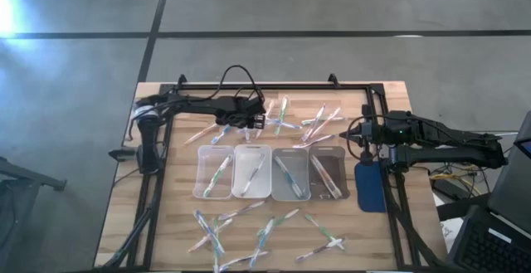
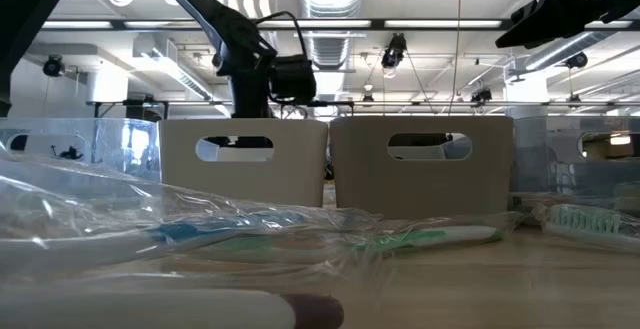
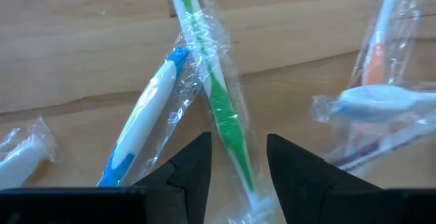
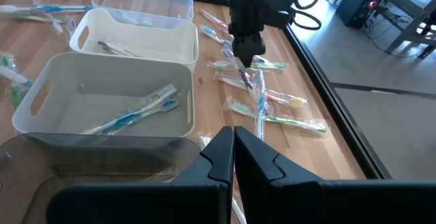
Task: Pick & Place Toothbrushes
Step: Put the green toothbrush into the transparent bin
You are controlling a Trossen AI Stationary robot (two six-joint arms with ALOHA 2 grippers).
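Partway done: each of four trays (image 1: pixel 250 192) holds a brush or two. Many toothbrushes (image 1: pixel 274 119) left loose both sides of trays. Left gripper (image 3: pixel 237 161) part-open, straddling green toothbrush (image 3: pixel 216 94) beyond trays. Right gripper (image 4: pixel 232 149) closed, empty, beside trays.

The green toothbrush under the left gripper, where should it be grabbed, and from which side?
Grip the green toothbrush at mid-handle, coming straight down from above. It lies flat in its wrapper, crossing a blue toothbrush, and the left gripper already straddles the free handle, fingers open.
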